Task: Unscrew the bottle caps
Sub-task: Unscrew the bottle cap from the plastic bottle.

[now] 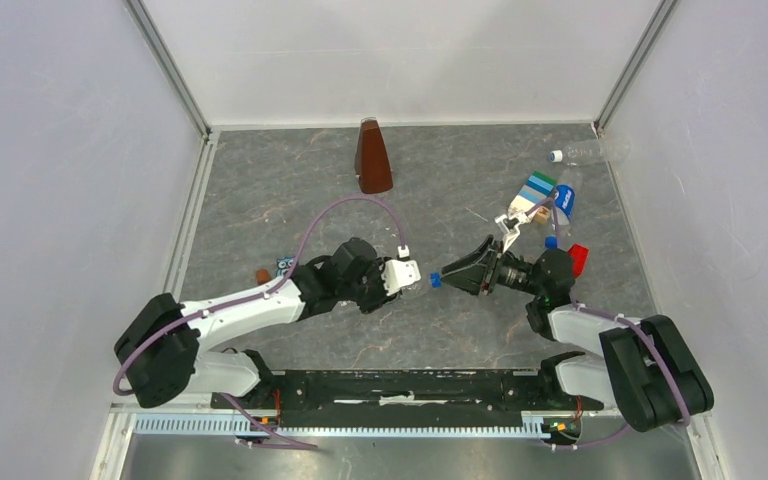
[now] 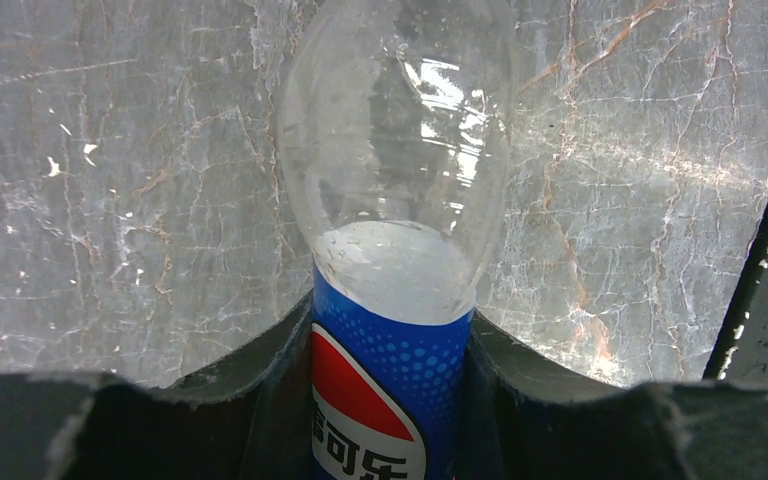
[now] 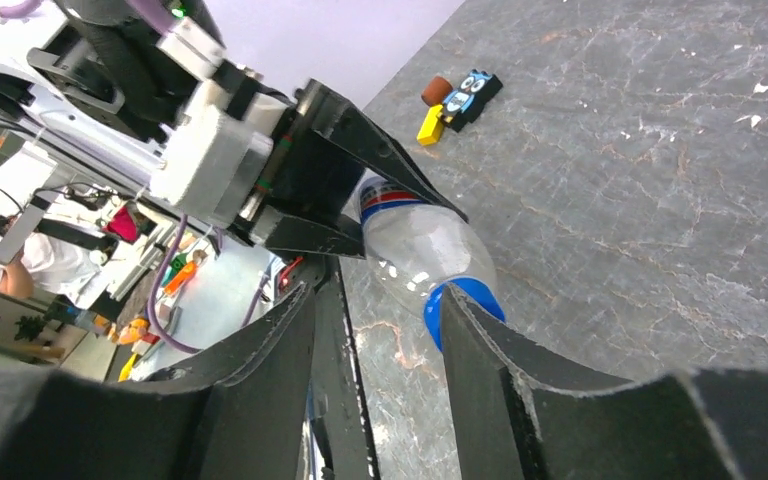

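Top external: left gripper (image 1: pixel 412 279) and right gripper (image 1: pixel 447 272) tip to tip mid-table, blue cap (image 1: pixel 435 281) between them. Left wrist: fingers (image 2: pixel 265 420) pressed to both sides of bottle (image 2: pixel 395 150) at blue label, firm hold; clear shoulder jutting past them. Right wrist: jaws parted, table (image 3: pixel 660 150) visible through gap; cap beside one finger (image 3: pixel 520 390), partly hidden, not pinched. Bottle level, cap end toward right arm. Far right corner: second bottle (image 1: pixel 595 151), clear, white cap (image 1: pixel 556 156), lying down.
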Robot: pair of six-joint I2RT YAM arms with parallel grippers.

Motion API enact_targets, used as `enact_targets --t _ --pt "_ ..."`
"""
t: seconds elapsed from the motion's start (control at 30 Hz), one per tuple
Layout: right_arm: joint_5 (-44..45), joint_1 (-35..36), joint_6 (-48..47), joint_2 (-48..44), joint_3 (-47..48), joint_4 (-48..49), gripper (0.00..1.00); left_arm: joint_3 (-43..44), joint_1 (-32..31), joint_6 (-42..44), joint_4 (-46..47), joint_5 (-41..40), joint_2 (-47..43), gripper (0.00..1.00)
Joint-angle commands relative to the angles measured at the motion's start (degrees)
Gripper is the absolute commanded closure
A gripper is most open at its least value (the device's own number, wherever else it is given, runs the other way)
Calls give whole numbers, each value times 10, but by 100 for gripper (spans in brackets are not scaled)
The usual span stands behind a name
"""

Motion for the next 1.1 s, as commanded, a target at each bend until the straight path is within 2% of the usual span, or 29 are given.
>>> enact_targets --t 0.0,0.07,0.13,0.27,0.37,0.4,0.57,0.63,0.7,0.93,1.07 --pt "-15 7 -83 -14 30 -107 44 6 -21 46 22 -49 -30 98" --pt "35 16 -203 -33 71 -303 40 6 -27 50 24 -50 -36 98" --pt "62 26 -258 -36 95 -383 39 3 -33 53 27 -53 -40 98" --pt "39 28 -227 -31 82 -320 43 -4 -39 56 35 -55 -52 98" --pt "4 28 -196 -19 72 -262 52 -10 -42 58 37 -59 -64 98" --pt "-9 28 -189 -17 70 -246 53 -12 -42 60 40 -60 -69 98" --pt "-24 28 -192 -26 65 -230 51 -18 -42 64 40 -71 -75 98" --pt "-30 28 -199 -27 64 -232 44 -29 -42 64 59 -70 -80 98" --pt "-31 28 -203 -24 66 -234 42 -35 -42 68 72 -71 -83 98" --pt "-33 29 -182 -25 58 -198 46 -33 -42 69 61 -62 -85 98" --pt "-36 28 -135 -21 51 -137 42 -36 -42 69 61 -62 -85 98"
